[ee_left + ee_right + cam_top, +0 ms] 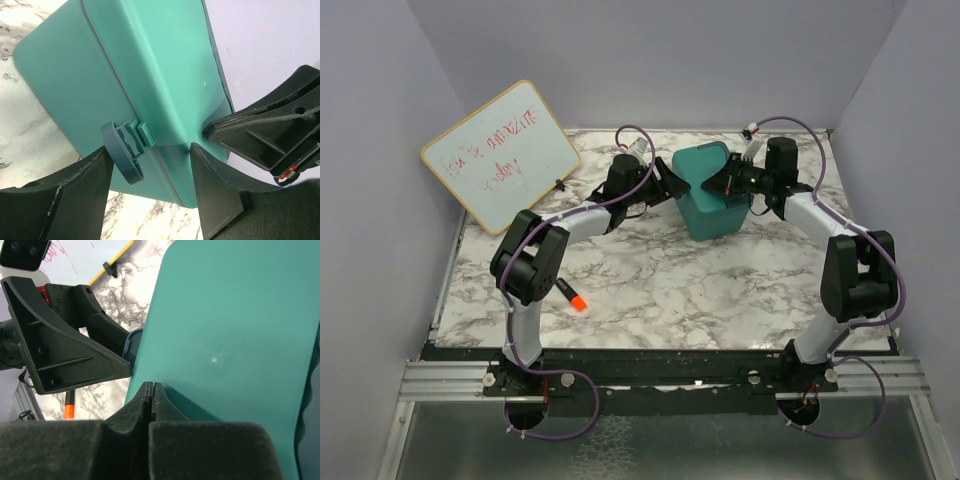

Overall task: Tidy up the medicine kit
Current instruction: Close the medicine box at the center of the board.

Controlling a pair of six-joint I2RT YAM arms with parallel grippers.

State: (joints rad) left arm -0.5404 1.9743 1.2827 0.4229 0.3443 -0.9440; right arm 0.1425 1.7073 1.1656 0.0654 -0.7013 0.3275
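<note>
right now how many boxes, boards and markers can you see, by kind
medicine kit: 1
whiteboard: 1
orange-tipped marker: 1
total: 3

- The teal medicine kit (708, 200) sits closed at the far middle of the marble tabletop (670, 290).
- The left hand (665, 186) is against the kit's left side, and the right hand (728, 184) reaches over its top from the right.
- A whiteboard (500, 155) with red scribbles leans at the far left.
- An orange-tipped black marker (572, 297) lies near left, just beside the left arm's elbow.
</note>
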